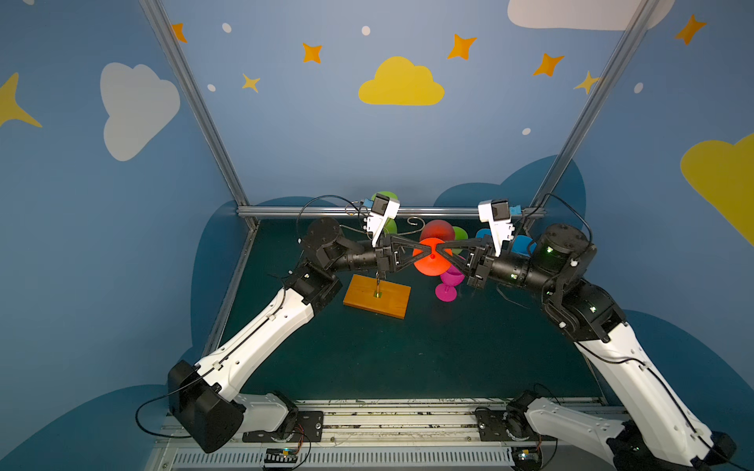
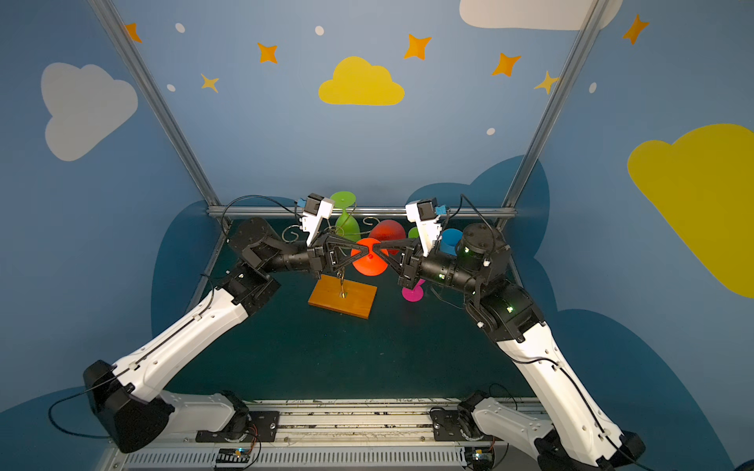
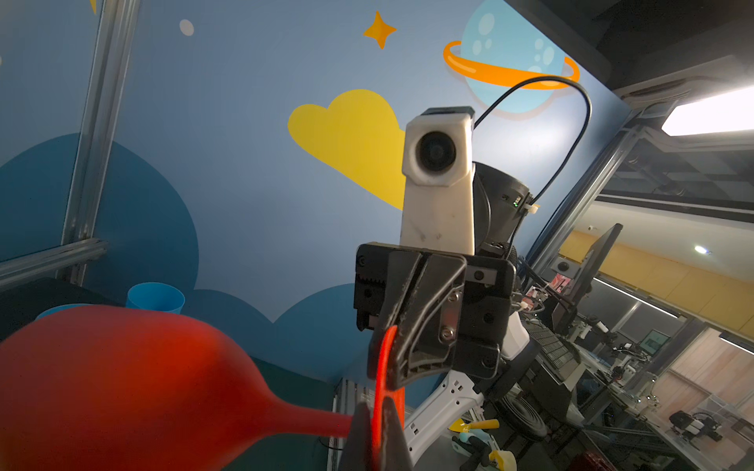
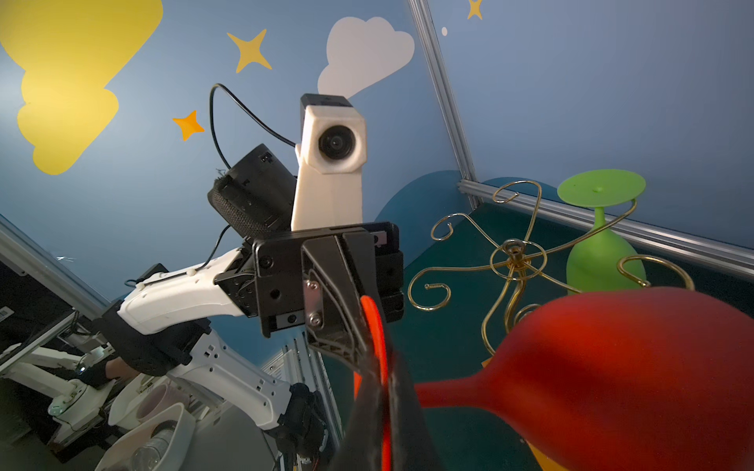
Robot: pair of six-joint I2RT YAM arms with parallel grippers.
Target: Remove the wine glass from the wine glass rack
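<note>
A red wine glass (image 1: pixel 432 265) (image 2: pixel 369 264) hangs level in the air, its round foot towards the top views and its bowl (image 3: pixel 122 383) (image 4: pixel 612 367) behind. My left gripper (image 1: pixel 431 249) (image 2: pixel 364 250) (image 3: pixel 377 432) is shut on one edge of the foot. My right gripper (image 1: pixel 441 249) (image 2: pixel 378 250) (image 4: pixel 381 428) is shut on the opposite edge. The wine glass rack (image 1: pixel 377 297) (image 2: pixel 342 301) (image 4: pixel 514 253), gold wire on a wooden base, stands below and left of the glass. A green wine glass (image 4: pixel 604 261) (image 2: pixel 344 202) hangs upside down on a far arm.
A magenta glass (image 1: pixel 446 287) (image 2: pixel 412 292) stands on the green mat right of the rack base. Blue cups (image 1: pixel 522 244) (image 2: pixel 451 240) (image 3: pixel 155 295) and another green glass (image 1: pixel 460 233) sit at the back right. An aluminium frame rail (image 1: pixel 408 211) borders the back.
</note>
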